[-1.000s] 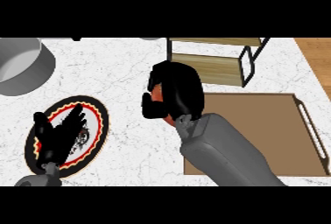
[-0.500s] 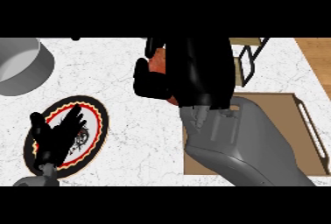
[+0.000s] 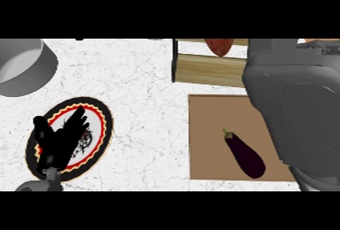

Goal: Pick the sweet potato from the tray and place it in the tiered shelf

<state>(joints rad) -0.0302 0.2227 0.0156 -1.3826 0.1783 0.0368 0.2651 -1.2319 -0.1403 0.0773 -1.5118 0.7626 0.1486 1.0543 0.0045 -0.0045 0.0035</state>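
sweet potato: 1, on tiered shelf | eggplant: 1, in tray

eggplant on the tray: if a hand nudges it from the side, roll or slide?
Probably rolls: the eggplant is long and rounded, lying flat on the tray. Its glossy dark skin suggests it may slip under fingers. The fat end looks heavier than the stem end, so it would likely pivot rather than travel straight.
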